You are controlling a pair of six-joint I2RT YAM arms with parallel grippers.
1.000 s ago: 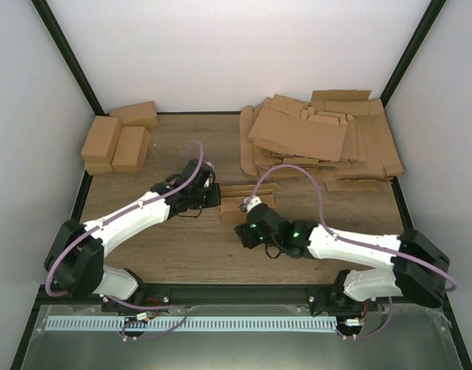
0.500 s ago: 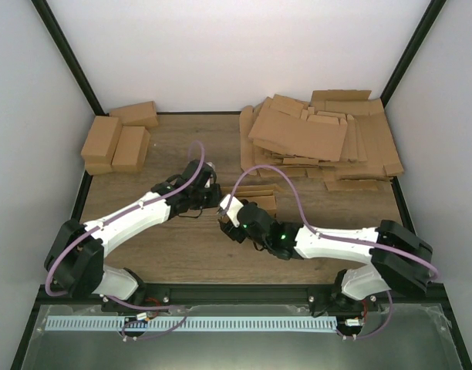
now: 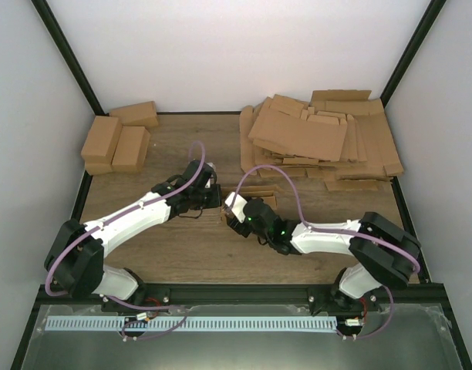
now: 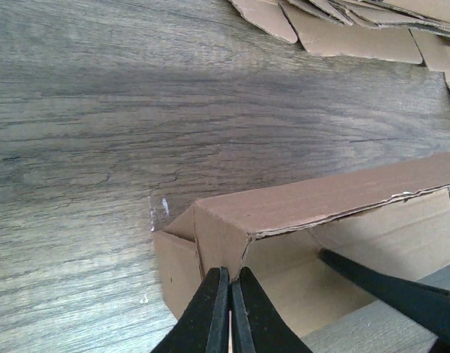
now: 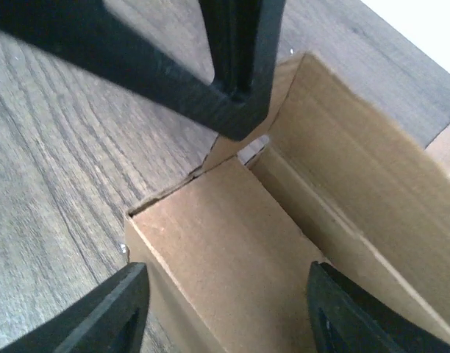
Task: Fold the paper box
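- Near the middle of the wooden table [image 3: 174,239], between the two arms: the paper box [image 3: 255,199], half formed, open side up, long axis left to right.
- From the left wrist view, a shallow trough of bare brown cardboard: far long wall upright with a ragged top edge, left end closed by a short panel folded in at the corner.
- Inside the trough, one black finger [image 4: 387,290] of the right gripper, slanting in from the near right; otherwise only the box's own floor and walls in sight.
- Left gripper [image 4: 229,276] clamped tight on the top edge of the box's left end corner, both fingers pressed together over the cardboard, reaching in from the left.
- Right gripper [image 5: 225,276] spread wide, gripping nothing, straddling the end flap [image 5: 210,235] at the box's near left corner: one finger outside over the table, the other over the inside of the trough. Touching the cardboard or just clear of it: cannot tell.
- Both grippers crowded at the same end of the box, close together, left gripper on the far side of the flap.
- Far right of the table: a loose heap of flat cardboard blanks [image 3: 313,135], unfolded and overlapping, its near edge just beyond the box.
- Far left: a cluster of closed boxes [image 3: 116,142], fully folded, touching one another, flaps shut, contents hidden.
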